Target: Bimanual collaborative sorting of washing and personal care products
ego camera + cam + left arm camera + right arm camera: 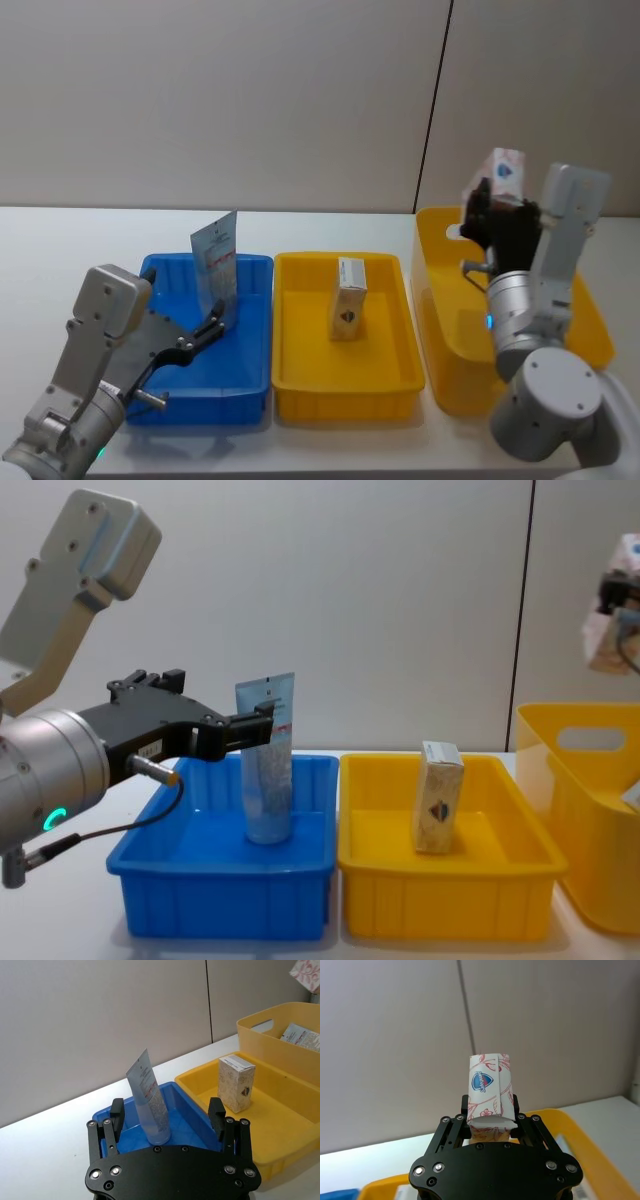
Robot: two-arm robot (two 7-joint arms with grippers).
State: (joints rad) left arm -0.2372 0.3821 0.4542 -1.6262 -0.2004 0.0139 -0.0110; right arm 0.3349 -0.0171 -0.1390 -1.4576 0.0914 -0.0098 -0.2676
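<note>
1. I see a pale blue squeeze tube (216,270) standing cap-down in the blue tray (160,380), its long axis near vertical with a slight lean and its flat crimped end pointing up.
2. My left gripper (167,1115) sits just beside the tube with its fingers spread wide on either side of it and not touching it, gripping nothing.
3. A cream carton (348,298) stands upright on its short end in the middle yellow tray (345,395), long axis vertical.
4. My right gripper (490,1121) is raised above the deep yellow bin (450,330), fingers closed on the middle of a white carton (490,1091) with red floral print and a blue shield logo; the carton's long axis points up out of the jaws.
5. In the left wrist view another flat printed pack (301,1037) lies inside that bin.
6. The trays and bin stand side by side on a white table (60,250), blue on my left, bin on my right.
7. Behind runs a plain grey wall (220,100) with one dark vertical seam.
</note>
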